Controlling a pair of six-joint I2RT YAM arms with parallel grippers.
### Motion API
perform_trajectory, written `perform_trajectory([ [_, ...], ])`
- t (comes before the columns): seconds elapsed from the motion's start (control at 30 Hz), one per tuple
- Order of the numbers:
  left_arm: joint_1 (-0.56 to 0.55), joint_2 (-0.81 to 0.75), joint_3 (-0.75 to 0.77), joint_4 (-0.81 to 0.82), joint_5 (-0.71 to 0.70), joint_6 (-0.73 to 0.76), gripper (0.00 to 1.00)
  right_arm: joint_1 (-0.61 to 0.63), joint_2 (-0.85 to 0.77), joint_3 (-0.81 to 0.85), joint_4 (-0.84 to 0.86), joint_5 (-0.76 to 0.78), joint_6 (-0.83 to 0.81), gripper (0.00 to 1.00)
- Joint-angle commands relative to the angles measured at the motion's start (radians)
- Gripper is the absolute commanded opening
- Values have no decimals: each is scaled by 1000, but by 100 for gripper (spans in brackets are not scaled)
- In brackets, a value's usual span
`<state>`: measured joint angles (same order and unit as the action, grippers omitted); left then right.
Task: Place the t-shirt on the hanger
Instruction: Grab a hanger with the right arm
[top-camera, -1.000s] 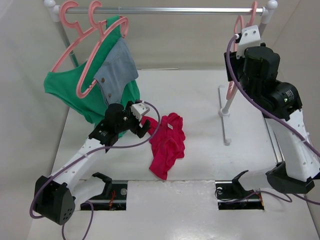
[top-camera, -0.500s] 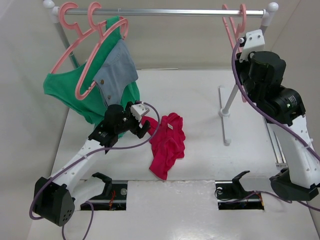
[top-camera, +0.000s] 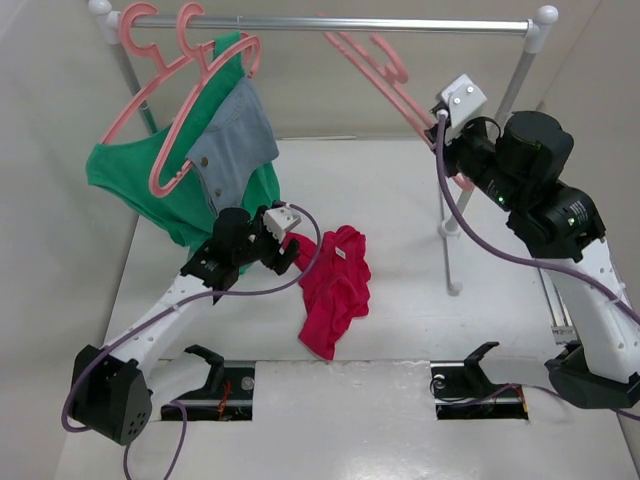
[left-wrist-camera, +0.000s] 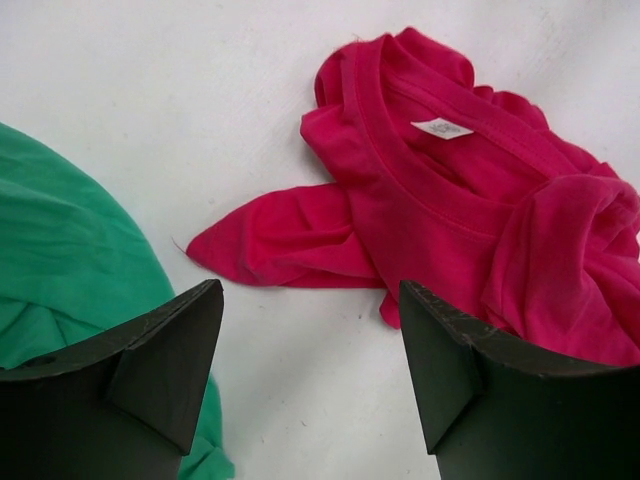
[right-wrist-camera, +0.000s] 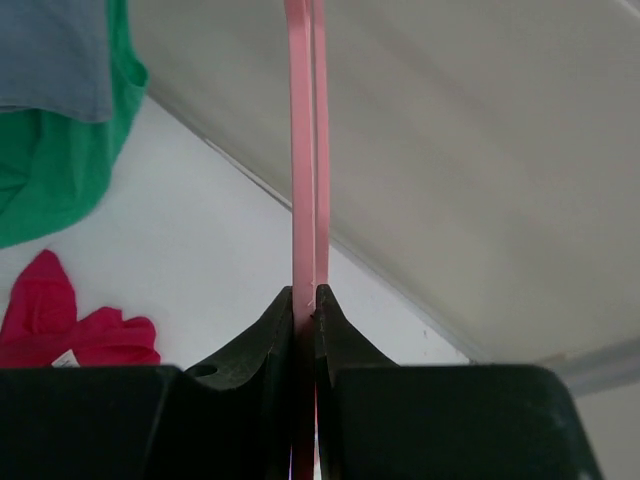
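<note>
t-shirt (top-camera: 335, 285): crimson, crumpled on table (top-camera: 380, 200) | hanger (right-wrist-camera: 303, 150): pink, tilted, held in right gripper (right-wrist-camera: 305, 300)

Bare table (top-camera: 390, 200) lay open right of the t-shirt (top-camera: 335, 285) — up to the rack's post (top-camera: 450, 210). The green garment (top-camera: 125, 175) hung close on its left.

High rear overview, two wrist views, t-shirt (top-camera: 335, 285) common to all

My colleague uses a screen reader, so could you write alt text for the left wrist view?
The left tool hangs open over a white table, with a crumpled crimson t-shirt lying just beyond its black fingers, its white label showing inside the neck. A green garment fills the left edge.
</note>
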<state>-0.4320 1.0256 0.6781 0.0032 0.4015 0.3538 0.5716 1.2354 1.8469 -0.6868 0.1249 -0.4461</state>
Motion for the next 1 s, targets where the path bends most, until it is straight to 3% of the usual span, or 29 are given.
perform_trajectory([
  [0.0, -4, 42, 46, -5, 3, 10, 67, 36, -24, -28, 93, -87, -77, 0],
  [0.17, -50, 134, 176, -122, 16, 63, 71, 45, -37, -123, 107, -177, -86, 0],
  [0.27, -106, 250, 321, -245, 37, 86, 75, 45, -89, -250, 121, -177, -45, 0],
  [0.4, -197, 433, 460, -311, 14, 96, 72, 31, -232, -528, 184, -168, 64, 0],
  [0.6, -229, 588, 500, -226, -18, 93, 72, 2, -361, -727, 165, -117, 168, 0],
  [0.77, -229, 737, 597, -141, -50, -16, 66, -35, -430, -814, 64, -61, 291, 0],
  [0.97, -229, 809, 659, -22, -72, -116, 65, -44, -481, -890, 20, -30, 391, 0],
])
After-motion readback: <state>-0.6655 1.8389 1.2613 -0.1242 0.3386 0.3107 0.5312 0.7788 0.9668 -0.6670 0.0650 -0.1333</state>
